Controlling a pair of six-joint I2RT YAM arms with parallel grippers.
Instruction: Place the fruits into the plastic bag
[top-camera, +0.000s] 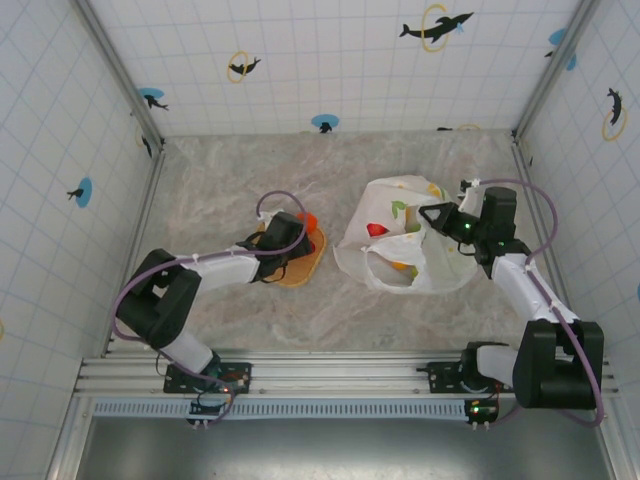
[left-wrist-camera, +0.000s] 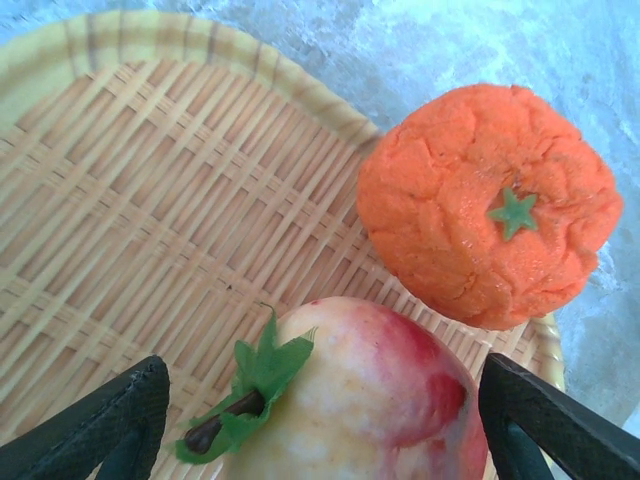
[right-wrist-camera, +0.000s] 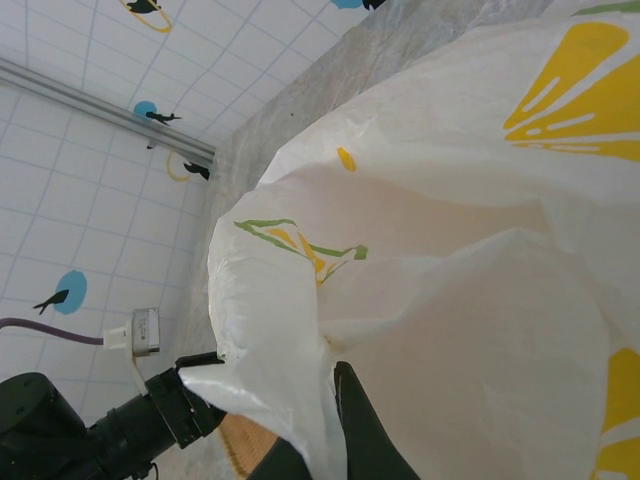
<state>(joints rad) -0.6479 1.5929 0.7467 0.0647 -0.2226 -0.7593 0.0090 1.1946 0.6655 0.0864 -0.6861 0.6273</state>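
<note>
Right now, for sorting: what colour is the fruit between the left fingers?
Fruit: yellow, blushed red; left wrist view.

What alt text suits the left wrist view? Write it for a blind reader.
A red-and-yellow toy fruit with a green leaf sits on a woven mat between the black fingers of the open left gripper. An orange toy fruit lies just beyond, at the mat's rim.

White tiled walls (top-camera: 330, 50), marbled tabletop (top-camera: 230, 170)

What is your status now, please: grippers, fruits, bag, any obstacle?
Left gripper open, astride red-yellow fruit on woven mat. Right gripper shut on plastic bag rim. Orange fruit close beside, may crowd grasp.
</note>
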